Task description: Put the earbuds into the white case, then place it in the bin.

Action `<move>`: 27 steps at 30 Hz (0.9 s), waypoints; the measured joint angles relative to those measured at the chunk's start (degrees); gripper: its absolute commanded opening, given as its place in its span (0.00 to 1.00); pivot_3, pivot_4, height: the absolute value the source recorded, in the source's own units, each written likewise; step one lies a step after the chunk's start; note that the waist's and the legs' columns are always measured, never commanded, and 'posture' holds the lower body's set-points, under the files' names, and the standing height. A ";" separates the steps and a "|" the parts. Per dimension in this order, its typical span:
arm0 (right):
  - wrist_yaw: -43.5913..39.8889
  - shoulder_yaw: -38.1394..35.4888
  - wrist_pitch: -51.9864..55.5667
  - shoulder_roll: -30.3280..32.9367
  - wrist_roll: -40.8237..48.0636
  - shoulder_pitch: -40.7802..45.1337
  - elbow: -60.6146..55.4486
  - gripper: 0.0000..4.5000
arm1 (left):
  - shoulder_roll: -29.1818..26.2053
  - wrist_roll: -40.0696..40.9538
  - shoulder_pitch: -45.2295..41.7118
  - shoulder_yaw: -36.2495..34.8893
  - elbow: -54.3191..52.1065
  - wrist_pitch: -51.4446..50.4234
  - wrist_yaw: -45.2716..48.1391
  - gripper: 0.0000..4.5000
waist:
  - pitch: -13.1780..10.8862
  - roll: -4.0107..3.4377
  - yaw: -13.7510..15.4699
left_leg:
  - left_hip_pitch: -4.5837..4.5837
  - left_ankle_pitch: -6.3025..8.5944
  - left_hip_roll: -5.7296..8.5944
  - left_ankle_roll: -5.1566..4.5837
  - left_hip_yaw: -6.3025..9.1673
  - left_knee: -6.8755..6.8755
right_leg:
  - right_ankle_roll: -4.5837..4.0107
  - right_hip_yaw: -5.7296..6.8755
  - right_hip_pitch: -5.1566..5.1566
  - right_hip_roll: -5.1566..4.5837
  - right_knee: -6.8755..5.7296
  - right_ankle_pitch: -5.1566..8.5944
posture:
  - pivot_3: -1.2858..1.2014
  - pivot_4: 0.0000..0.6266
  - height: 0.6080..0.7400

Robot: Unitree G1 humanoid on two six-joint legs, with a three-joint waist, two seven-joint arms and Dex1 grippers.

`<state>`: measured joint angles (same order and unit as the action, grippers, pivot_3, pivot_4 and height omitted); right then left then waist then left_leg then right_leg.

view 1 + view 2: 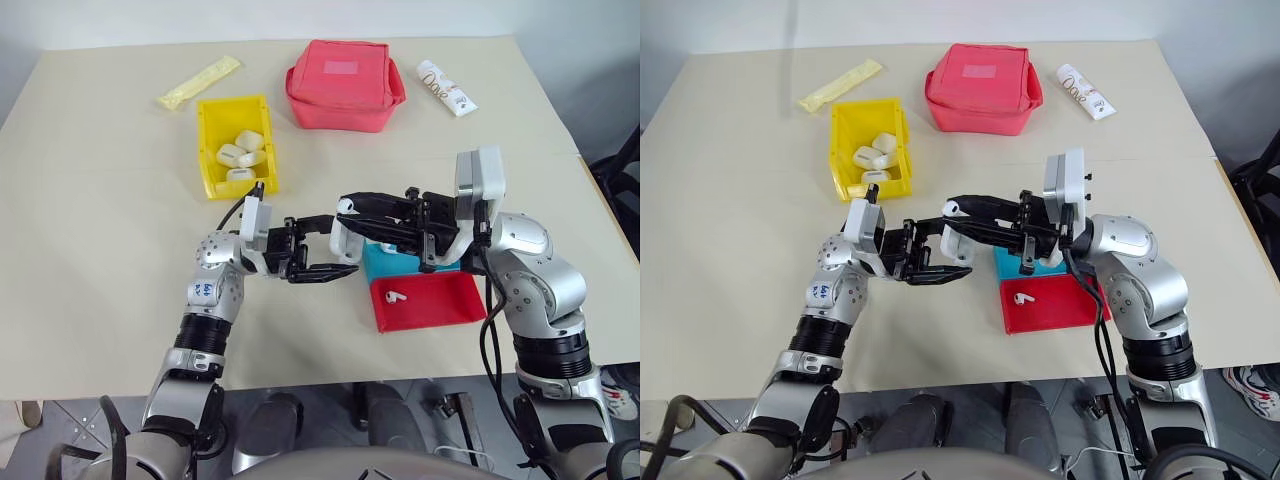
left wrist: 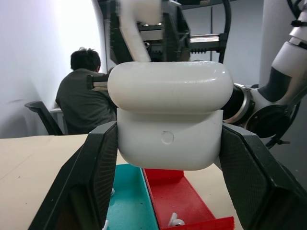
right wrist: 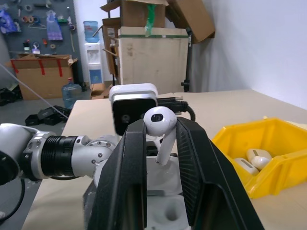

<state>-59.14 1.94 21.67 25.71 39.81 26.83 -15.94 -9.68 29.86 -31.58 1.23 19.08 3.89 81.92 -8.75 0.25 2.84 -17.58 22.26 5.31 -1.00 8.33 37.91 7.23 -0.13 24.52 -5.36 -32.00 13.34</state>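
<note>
Right gripper pinches one earbud just above the open white case, itself clamped in the closed left gripper over the tray. Second earbud lies in the red tray. Judged: neither earbud seated; yellow bin, holding other cases, awaits.

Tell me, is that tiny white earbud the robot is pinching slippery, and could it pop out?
Probably a bit. The earbud looks glossy and rounded, so the right end effector, pinching its bulb, could squeeze it loose. It looks very light, so it should lift easily. If dropped, it might roll or bounce on the table.
</note>
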 measured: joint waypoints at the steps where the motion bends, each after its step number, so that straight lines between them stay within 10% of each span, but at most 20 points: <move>1: 0.12 0.01 -0.13 -0.24 -0.07 -0.45 -0.01 0.11 | -0.06 0.02 -0.73 -0.24 0.16 -0.34 0.00 0.62 | 0.00 0.00 0.04 | -0.01 0.00 0.00 0.00 0.02 0.01 | 0.00 0.02 0.00 0.01 0.00 0.00 | 0.52 0.24 1.00; 27: -0.22 0.36 -6.86 -5.64 -3.54 -2.58 5.31 0.11 | -2.07 1.46 -1.15 -1.42 -1.28 -5.18 -0.78 0.62 | 0.00 -0.01 -1.38 | -0.01 -0.01 -0.02 0.00 0.03 0.01 | 0.00 0.01 0.00 0.04 -0.06 0.00 | 0.52 0.24 1.00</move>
<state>-59.36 2.30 14.81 20.08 36.26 24.26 -10.63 -11.75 31.32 -32.73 -0.19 17.81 -1.29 81.14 -8.75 0.24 1.46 -17.60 22.26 5.29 -1.00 8.36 37.92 7.23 -0.12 24.52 -5.32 -32.06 13.34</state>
